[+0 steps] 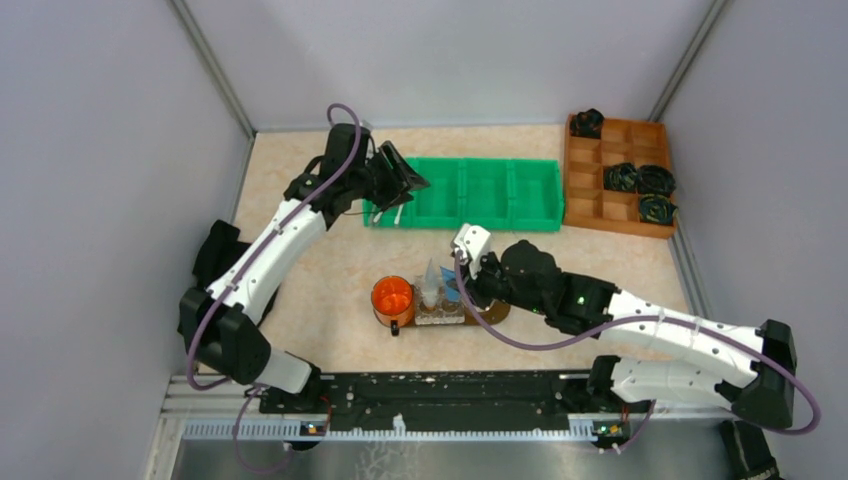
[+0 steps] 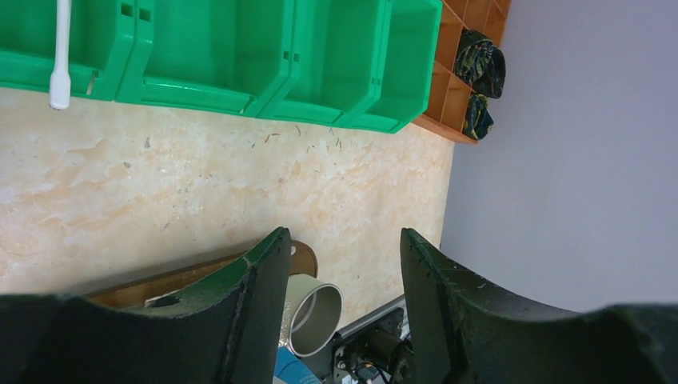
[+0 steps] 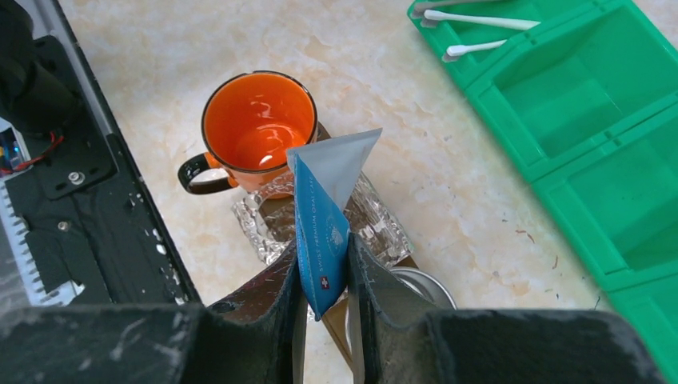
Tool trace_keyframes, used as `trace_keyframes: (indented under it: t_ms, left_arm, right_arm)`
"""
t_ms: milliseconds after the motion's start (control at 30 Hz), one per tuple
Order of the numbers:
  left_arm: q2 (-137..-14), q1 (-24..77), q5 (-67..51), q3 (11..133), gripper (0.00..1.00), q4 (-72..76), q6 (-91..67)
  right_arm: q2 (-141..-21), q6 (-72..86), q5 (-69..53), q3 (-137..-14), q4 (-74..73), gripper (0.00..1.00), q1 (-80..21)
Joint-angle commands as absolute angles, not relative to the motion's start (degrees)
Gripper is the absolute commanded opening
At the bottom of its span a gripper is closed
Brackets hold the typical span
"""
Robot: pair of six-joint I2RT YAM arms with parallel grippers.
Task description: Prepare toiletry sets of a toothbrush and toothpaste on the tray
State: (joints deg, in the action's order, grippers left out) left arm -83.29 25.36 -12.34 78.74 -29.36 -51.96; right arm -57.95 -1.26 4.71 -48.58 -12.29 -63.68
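My right gripper [image 3: 322, 268] is shut on a blue squeeze tube [image 3: 320, 216] and holds it upright over the dark brown wooden tray [image 1: 492, 316]. In the top view this gripper [image 1: 462, 285] is over the tray's right half, next to a pale tube [image 1: 432, 274] standing in a crinkled foil holder [image 3: 376, 224]. My left gripper [image 2: 344, 248] is open and empty; in the top view it [image 1: 405, 185] hovers over the left end of the green bin [image 1: 490, 190]. Slim white toothbrushes [image 3: 480, 20] lie in the bin's left compartment; one also shows in the left wrist view [image 2: 61, 56].
An orange mug [image 1: 392, 300] stands on the tray's left end and a metal cup [image 3: 424, 288] on its right. An orange-brown compartmented box [image 1: 620, 175] with dark bundles sits at the back right. Grey walls enclose the table.
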Motion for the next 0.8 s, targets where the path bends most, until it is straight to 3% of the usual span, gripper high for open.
trace_keyframes:
  t_ms: [0,767]
  left_arm:
    - [-81.4,24.9,-13.4,77.7,0.59,-27.9,-51.0]
    - [-80.3,24.7,-14.2,76.5,0.58,-27.2,-50.8]
  right_arm:
    - [-57.9,-1.9,7.4,-48.8,-6.6,0.12,-64.4]
    - [-60.6,-1.3,8.8,-45.4,-0.4,0.12,-64.4]
